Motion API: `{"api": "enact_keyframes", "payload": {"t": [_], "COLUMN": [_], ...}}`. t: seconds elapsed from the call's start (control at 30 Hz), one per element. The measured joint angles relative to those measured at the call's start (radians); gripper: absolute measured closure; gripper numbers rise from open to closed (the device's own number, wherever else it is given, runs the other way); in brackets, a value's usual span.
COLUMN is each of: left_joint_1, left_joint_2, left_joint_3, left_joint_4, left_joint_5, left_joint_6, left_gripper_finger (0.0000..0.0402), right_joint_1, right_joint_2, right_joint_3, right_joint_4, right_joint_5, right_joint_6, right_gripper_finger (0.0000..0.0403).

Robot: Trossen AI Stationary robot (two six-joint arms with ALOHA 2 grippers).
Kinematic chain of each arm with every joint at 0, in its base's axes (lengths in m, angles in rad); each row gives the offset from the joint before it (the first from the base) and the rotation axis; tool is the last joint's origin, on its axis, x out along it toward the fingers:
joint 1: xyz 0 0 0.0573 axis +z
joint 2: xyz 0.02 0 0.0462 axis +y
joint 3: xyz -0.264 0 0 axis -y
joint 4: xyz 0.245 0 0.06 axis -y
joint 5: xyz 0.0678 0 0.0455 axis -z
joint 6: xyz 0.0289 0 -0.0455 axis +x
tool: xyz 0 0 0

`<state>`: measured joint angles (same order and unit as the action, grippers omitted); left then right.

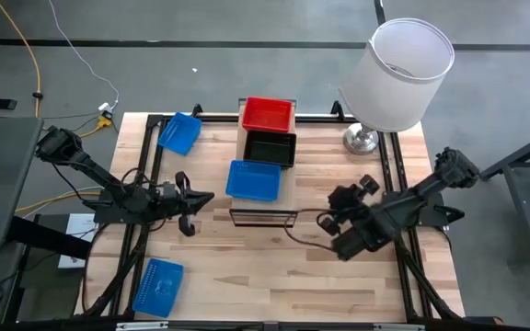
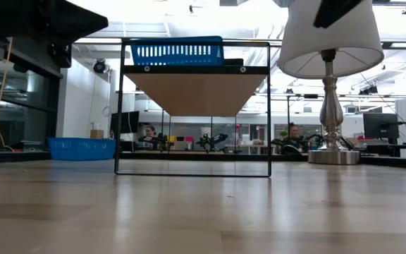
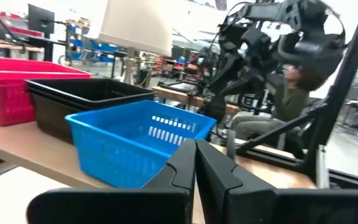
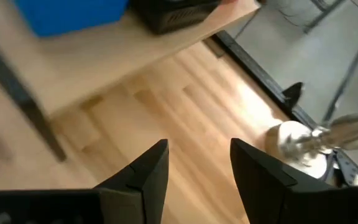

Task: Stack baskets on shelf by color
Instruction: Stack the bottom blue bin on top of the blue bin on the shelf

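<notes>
Blue basket [image 1: 254, 180] at shelf [image 1: 267, 218] edge

From counter [image 2: 203, 212] height we're looking straight at the shelf [image 2: 194, 90]: a thin black frame standing on the wood, its light plank up top. On that plank we see a blue basket [image 2: 177, 51]. Off to one side, farther back, a second blue basket [image 2: 81, 148] sits low on the counter. On the other side stands a lamp [image 2: 330, 85], white shade over a silvery stem and round base. Behind it all, people sit in the room.
</notes>
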<state>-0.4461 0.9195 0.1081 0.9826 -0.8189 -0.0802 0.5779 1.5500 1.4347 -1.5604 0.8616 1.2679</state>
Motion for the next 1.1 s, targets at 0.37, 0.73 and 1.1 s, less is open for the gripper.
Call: {"api": "enact_keyframes", "payload": {"t": [0.37,0.73,1.1], "left_joint_1": [0.0,-0.018,-0.159], "left_joint_2": [0.0,0.001,0.178], "left_joint_3": [0.0,0.309,0.78], "left_joint_4": [-0.014,-0.642,-1.775], "left_joint_5": [0.201,0.362,0.507], "left_joint_6": [-0.013,-0.039,-0.485], "left_gripper_finger": [0.0398,0.0373,0.0286], "right_joint_1": [0.047,0.022,0.022], "right_joint_2": [-0.221,-0.328,-0.327], "right_joint_3": [-0.518,-0.875,-0.91], "right_joint_4": [0.598,1.516,1.584], "right_joint_5": [-0.08,-0.048,0.137], "right_joint_6": [-0.096,-0.601,-0.674], "right_gripper_finger": [0.025,0.0281,0.0281]}}
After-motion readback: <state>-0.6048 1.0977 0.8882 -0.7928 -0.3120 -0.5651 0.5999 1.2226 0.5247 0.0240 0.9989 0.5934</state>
